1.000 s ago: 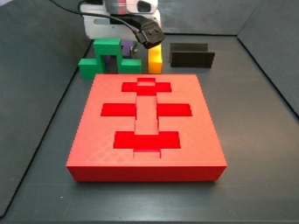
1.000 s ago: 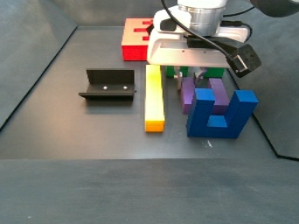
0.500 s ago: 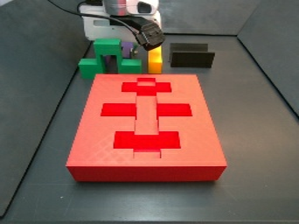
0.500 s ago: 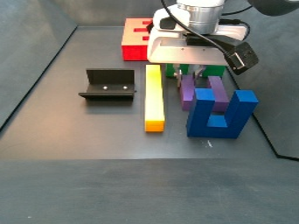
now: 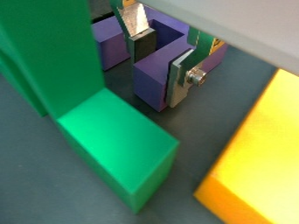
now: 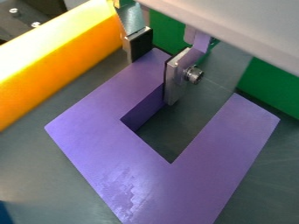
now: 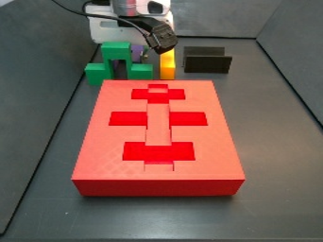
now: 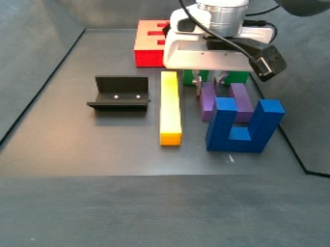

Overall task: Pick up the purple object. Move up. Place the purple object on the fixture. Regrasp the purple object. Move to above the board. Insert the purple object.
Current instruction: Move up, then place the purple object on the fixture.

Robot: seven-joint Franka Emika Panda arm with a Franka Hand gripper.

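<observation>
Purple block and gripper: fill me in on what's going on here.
The Franka arm's gripper is down at the purple object, which lies flat on the floor between the yellow bar and the green block. Its fingers straddle one prong, one inside the U's slot, one outside. It is not lifted. The fixture stands empty, and the board has nothing inserted.

gripper [image 6: 156,66]: silver fingers, dark pads, low over the purple object
purple object [image 6: 187,149]: matte purple
board [image 7: 159,135]: red, brighter red cut-outs
fixture [image 8: 119,94]: dark brown-black
bar [image 8: 169,108]: yellow-orange
green block [image 5: 100,131]: bright green
blue block [image 8: 245,123]: deep blue
floor [image 8: 103,145]: dark grey
</observation>
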